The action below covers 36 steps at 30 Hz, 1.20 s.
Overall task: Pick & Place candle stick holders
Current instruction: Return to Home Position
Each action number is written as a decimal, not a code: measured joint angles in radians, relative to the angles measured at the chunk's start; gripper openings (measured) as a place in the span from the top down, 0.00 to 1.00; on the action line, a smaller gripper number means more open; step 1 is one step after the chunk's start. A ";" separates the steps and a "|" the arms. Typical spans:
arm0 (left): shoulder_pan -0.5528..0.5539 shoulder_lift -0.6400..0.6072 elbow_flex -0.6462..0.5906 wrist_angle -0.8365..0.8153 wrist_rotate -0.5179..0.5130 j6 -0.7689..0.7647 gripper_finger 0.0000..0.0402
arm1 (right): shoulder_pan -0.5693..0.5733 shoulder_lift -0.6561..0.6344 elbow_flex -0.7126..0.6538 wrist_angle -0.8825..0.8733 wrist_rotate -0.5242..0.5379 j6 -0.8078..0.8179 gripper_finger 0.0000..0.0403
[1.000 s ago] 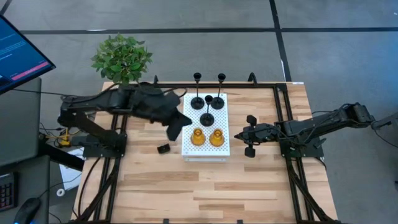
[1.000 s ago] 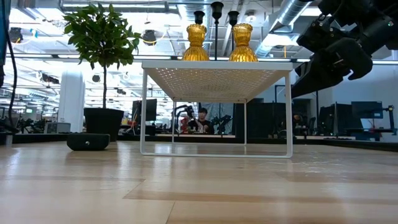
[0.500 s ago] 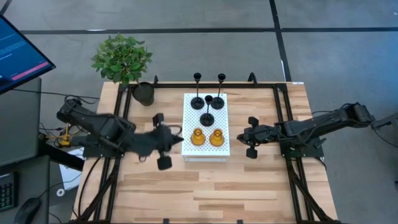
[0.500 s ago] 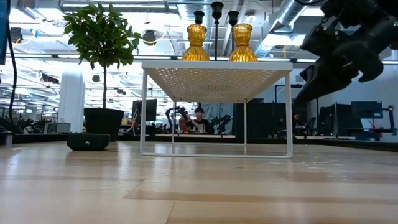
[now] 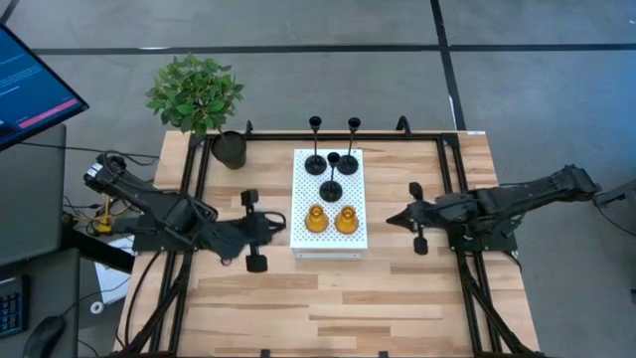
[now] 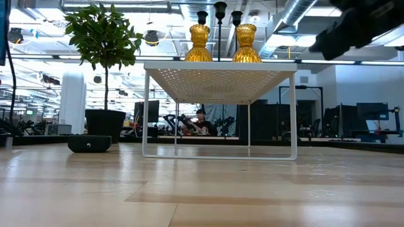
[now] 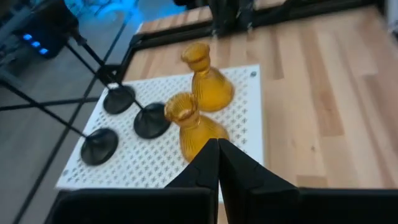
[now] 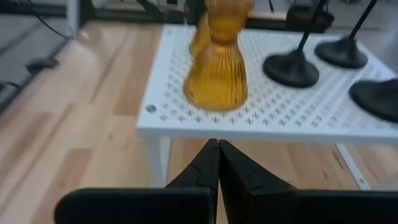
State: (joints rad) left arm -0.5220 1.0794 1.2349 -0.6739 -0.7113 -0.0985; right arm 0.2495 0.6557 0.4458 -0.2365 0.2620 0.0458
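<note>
A pale wooden worktop [image 5: 397, 308] carries a white perforated shelf [image 5: 301, 239], which lies between the two grippers. The left gripper [image 7: 217, 146] and the right gripper [image 8: 218, 144] face it from opposite sides, each clenched on nothing and clear of it. On the shelf, the amber candle stick holders [image 5: 316, 219] stand nearest both grippers, the black candle stick holders [image 5: 331, 191] farther off.
</note>
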 joint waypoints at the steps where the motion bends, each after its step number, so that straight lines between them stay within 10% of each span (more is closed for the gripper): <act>1: 0.010 -0.027 -0.028 0.037 0.021 0.016 0.99 | 0.008 -0.028 0.000 -0.011 0.000 0.000 1.00; 9: 0.105 -0.259 -0.282 0.308 0.272 0.239 0.99 | 0.033 -0.211 0.000 -0.148 0.030 0.006 1.00; 36: 0.236 -0.842 -0.952 0.604 0.607 0.353 0.99 | 0.032 -0.469 0.000 -0.176 -0.038 -0.109 1.00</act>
State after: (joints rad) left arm -0.2865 0.2378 0.2826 -0.0704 -0.1044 0.2546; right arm 0.2813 0.1866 0.4458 -0.4121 0.2238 -0.0628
